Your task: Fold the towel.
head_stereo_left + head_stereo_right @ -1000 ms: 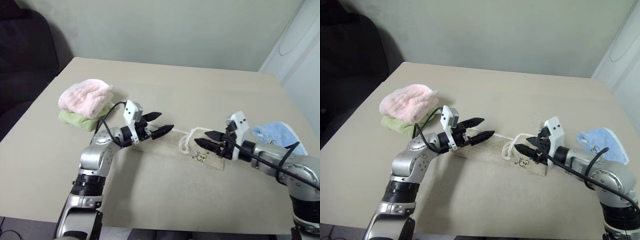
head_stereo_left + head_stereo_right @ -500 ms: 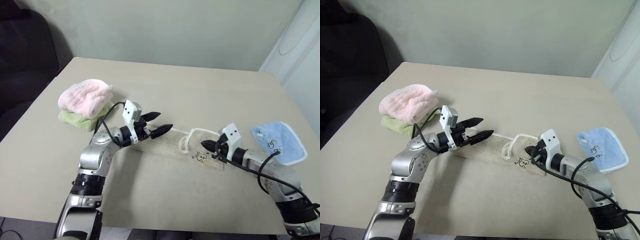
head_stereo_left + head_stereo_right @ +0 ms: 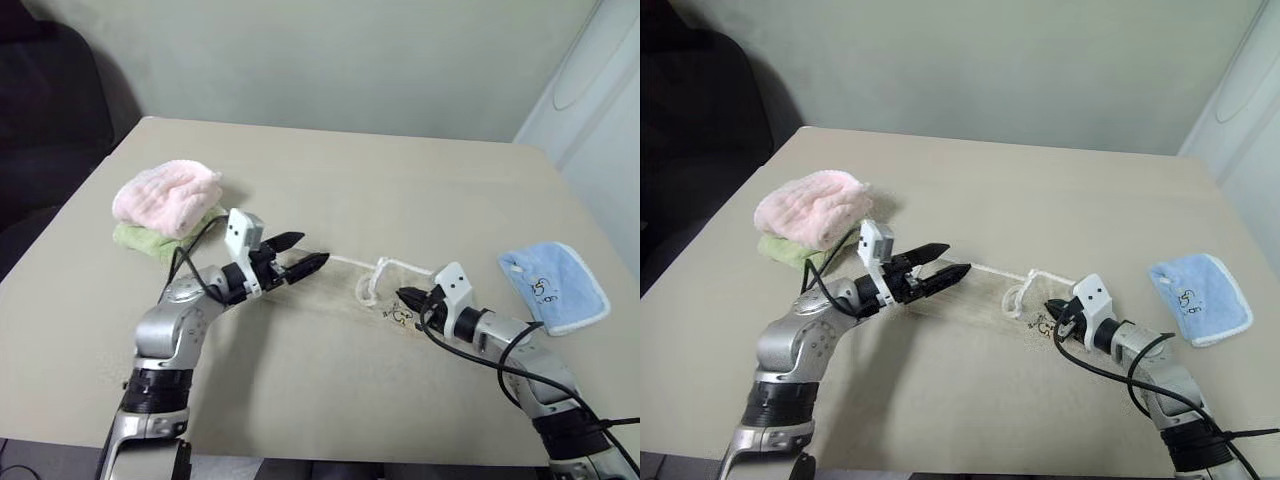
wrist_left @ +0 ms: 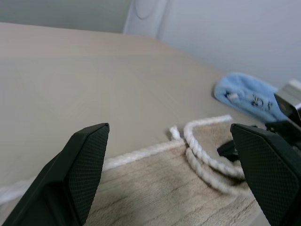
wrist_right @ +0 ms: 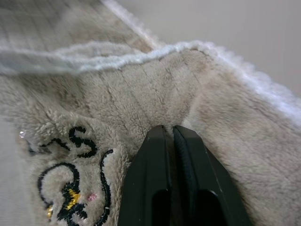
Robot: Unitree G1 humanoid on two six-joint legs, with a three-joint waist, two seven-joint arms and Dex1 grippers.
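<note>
**Right gripper pinching the towel's marked corner, left gripper spread above its far end**

Head camera, both eyes. A beige towel lies flat as a narrow strip across the middle of a tan table, its white corded edging curling into a loop near the centre. The right gripper rests low on the towel's right end, just beside the small embroidered mark, with its two black fingers drawn together on the cloth. The left gripper hangs over the towel's left end, fingers spread wide and holding nothing. At the table's left, a bunched pink cloth sits on top of a green cloth, near the left arm but apart from the towel. A light-blue cloth lies flat at the right, well apart from the towel. A pale wall backs the table; a dark seat stands at far left.

Left wrist view. The two fingers stand far apart above the towel's pile. The cord loop lies between them, with the blue cloth and bare tabletop beyond.

Right wrist view. The fingers meet tip to tip, clamped on a raised fold of towel. The dark-and-yellow embroidery sits just beside them, and the white edging runs across behind.
</note>
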